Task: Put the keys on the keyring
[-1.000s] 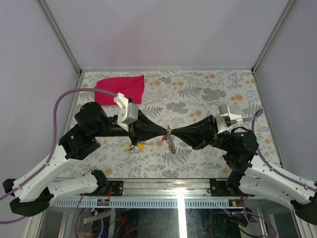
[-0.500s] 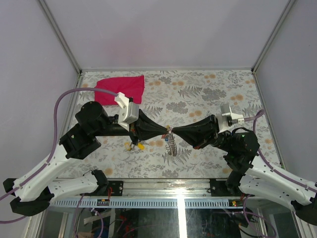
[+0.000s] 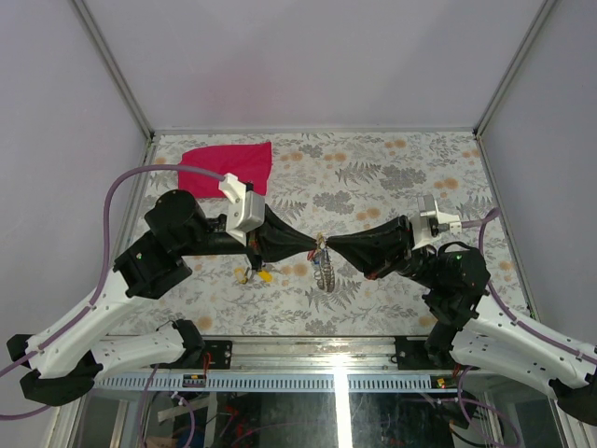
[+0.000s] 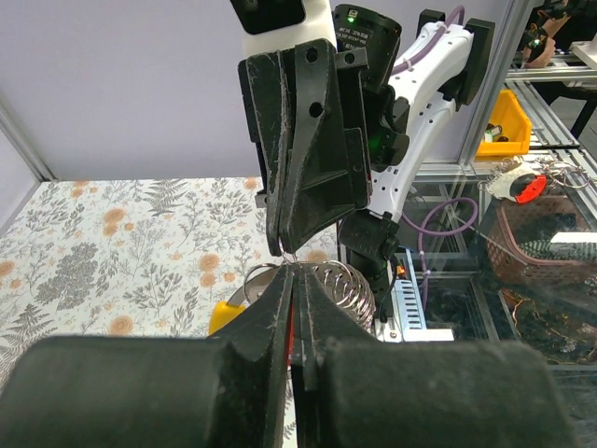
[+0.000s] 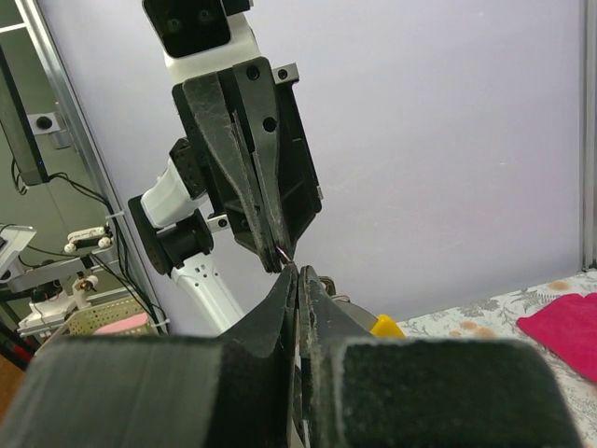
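Your left gripper (image 3: 312, 245) pinches a red key (image 4: 290, 327); right gripper (image 3: 328, 248) pinches the keyring (image 3: 324, 271). Yellow key (image 3: 264, 273) lies loose, apparently unthreaded.

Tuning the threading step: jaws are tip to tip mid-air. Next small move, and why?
Probably nudge the left gripper slightly toward the right gripper, right held steady. Both jaws are shut, tips meeting mid-air; a red key shows in the left, the keyring dangles at the junction, seemingly pinched by the right. Threading isn't visibly done.
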You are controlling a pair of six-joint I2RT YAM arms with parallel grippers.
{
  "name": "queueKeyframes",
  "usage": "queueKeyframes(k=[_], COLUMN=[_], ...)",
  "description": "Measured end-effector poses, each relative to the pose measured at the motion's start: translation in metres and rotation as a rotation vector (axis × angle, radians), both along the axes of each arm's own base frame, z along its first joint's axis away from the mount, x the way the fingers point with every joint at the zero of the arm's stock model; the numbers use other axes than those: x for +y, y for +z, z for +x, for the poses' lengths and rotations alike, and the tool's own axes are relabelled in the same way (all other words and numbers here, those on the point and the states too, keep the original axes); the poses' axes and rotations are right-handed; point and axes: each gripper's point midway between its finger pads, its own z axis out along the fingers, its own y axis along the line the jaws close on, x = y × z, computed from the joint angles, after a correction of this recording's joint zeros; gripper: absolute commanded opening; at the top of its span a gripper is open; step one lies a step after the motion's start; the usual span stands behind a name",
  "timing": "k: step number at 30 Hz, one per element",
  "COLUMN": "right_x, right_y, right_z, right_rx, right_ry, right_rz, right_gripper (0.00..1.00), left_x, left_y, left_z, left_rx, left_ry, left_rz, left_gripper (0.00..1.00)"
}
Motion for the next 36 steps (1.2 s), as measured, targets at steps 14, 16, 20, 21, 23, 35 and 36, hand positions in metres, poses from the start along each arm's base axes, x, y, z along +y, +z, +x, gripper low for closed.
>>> queueKeyframes(k=[14, 16, 20, 21, 23, 35, 36], right_x=[-0.015, -0.015, -0.016, -0.016, -0.016, -0.025, -0.025], right_y=[0.015, 0.015, 0.016, 0.016, 0.016, 0.014, 0.015], right_z=[0.01, 0.012, 0.014, 0.014, 0.015, 0.021, 0.02], right_rx=[0.02, 0.024, 0.029, 0.029, 0.029, 0.047, 0.046], right_ry=[-0.083, -0.089, -0.1, -0.101, -0.101, -0.148, -0.149], right_rz=[0.078, 0.08, 0.089, 0.091, 0.096, 0.133, 0.137], right_gripper=[0.0, 0.0, 0.0, 0.0, 0.0, 0.0, 0.0], left_x=[-0.001, -0.002, -0.007, -0.007, -0.009, -0.007, -0.007], left_y=[-0.006, -0.008, -0.015, -0.016, -0.019, -0.021, -0.021], left_z=[0.0, 0.002, 0.005, 0.005, 0.006, 0.005, 0.004], left_rx=[0.015, 0.019, 0.034, 0.039, 0.044, 0.05, 0.051], left_ry=[-0.001, -0.001, -0.002, -0.003, -0.006, -0.006, -0.006], left_rz=[0.022, 0.027, 0.047, 0.053, 0.061, 0.07, 0.071], left_gripper=[0.0, 0.0, 0.0, 0.0, 0.0, 0.0, 0.0])
